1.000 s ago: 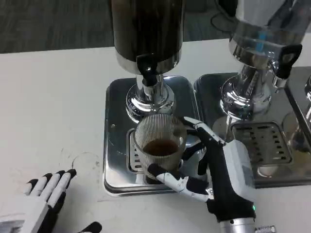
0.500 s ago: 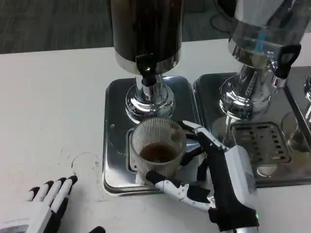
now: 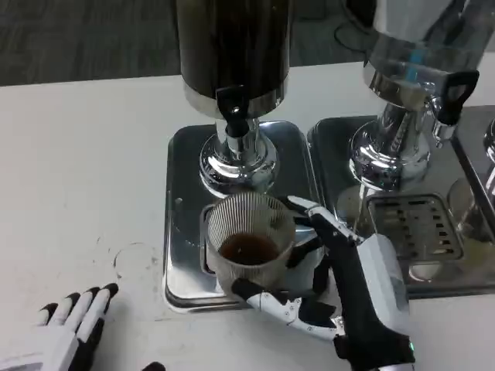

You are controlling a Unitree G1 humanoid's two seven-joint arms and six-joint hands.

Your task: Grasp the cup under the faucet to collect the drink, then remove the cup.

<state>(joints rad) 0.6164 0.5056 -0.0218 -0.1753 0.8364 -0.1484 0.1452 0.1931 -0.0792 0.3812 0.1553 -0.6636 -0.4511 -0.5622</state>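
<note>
Now holding the ribbed cup (image 3: 249, 241) in the right hand (image 3: 352, 297), thumb curling across the near wall and fingers (image 3: 313, 212) wrapping the far side. Sitting at the near part of the left drip tray (image 3: 186, 154), over its grate, just in front of the dark dispenser's faucet (image 3: 233, 108) rather than squarely beneath it. Carrying a shallow pool of brown drink (image 3: 246, 247) at the bottom; judging the collecting done and the removal under way.

Resting on the white table (image 3: 77, 154) at the lower left: left hand (image 3: 66, 328), fingers spread, holding nothing, well apart from the tray.

Risks from here, as judgement only:
- Tipping the cup while clearing the raised near lip of the tray, sloshing drink onto the table.
- Slipping: smooth ribbed wall, grip low on the near side, possibly rotating between thumb and fingers if lifted fast.
- Squeezing too hard and deforming what looks like thin plastic, pushing liquid up.
- Brushing the second dispenser's tray (image 3: 402, 232) with the back of the hand, lying just beside it.
- Dripping from the faucet after withdrawal; not resolvable here.
</note>
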